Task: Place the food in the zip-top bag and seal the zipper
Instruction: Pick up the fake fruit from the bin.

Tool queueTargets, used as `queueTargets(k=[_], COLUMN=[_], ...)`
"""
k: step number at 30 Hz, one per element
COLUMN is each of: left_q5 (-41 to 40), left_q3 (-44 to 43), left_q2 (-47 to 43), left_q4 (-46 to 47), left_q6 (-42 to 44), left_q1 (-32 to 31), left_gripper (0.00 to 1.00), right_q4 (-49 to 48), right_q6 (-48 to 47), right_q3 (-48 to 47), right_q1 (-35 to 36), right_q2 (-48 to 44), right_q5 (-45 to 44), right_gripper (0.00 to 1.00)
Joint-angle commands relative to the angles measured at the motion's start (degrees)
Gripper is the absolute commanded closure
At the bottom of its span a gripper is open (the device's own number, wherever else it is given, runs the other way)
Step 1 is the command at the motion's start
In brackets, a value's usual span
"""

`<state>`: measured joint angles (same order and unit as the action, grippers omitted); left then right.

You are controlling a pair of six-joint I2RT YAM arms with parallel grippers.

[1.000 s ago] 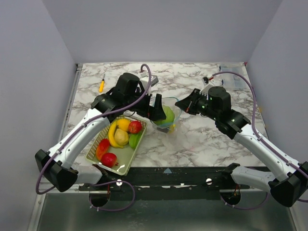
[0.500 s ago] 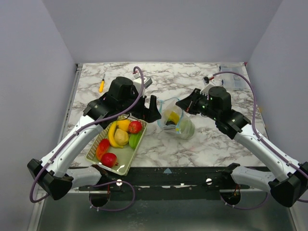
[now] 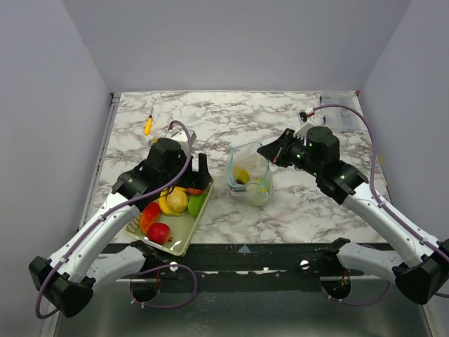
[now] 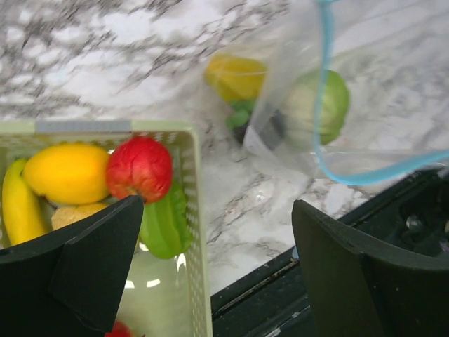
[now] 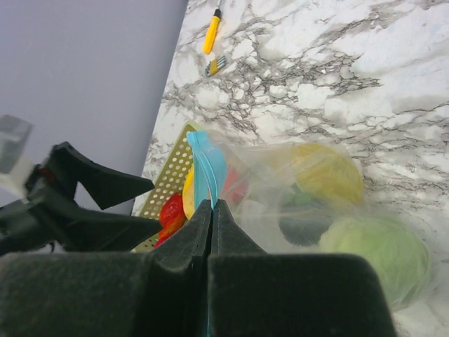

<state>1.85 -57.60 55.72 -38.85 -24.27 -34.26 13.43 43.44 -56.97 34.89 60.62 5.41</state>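
The clear zip-top bag (image 3: 249, 175) stands open in the middle of the table, with a yellow piece (image 3: 242, 174) and a green piece (image 3: 264, 186) of food inside. My right gripper (image 3: 265, 151) is shut on its light-blue zipper (image 5: 209, 172) at the bag's right rim, fingertips (image 5: 212, 205) pinching the strip. My left gripper (image 3: 200, 170) is open and empty, over the far right corner of the pale green basket (image 3: 184, 242). In the left wrist view the gripper (image 4: 217, 274) sits above the basket rim (image 4: 191, 210), with a red fruit (image 4: 139, 167), a yellow fruit (image 4: 66, 172) and a green one (image 4: 165, 225) below.
The basket also holds a banana (image 3: 163, 203) and red and orange pieces (image 3: 158, 233). A small yellow-handled tool (image 3: 148, 126) lies at the far left. The table's front edge (image 3: 245, 247) runs just below the basket and bag. Grey walls close in on both sides.
My left gripper drew back left and nearer, over the basket. The bag settled with the green fruit inside. My right gripper kept its hold.
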Motion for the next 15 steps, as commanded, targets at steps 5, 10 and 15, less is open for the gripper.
queueTargets(k=[5,10,15], left_q5=[-9.42,-9.41,-10.10], left_q3=[10.34,17.28,19.06], left_q2=[4.15,4.22,5.60], left_q4=[-2.66,2.22,3.91], left_q6=[-14.23,-18.87,-20.26], left_q1=[10.41,15.09,15.19], left_gripper=[0.08,0.13,0.16], right_q4=[-0.99,-0.67,-0.33], right_q6=[-0.19,-0.26,-0.44], right_q3=[1.33,1.32,1.41], right_q1=[0.34,0.28,0.34], right_q2=[-1.13,-1.54,-1.80], right_q5=[-1.12,-1.25,-1.73], right_gripper=[0.99,0.99,0.99])
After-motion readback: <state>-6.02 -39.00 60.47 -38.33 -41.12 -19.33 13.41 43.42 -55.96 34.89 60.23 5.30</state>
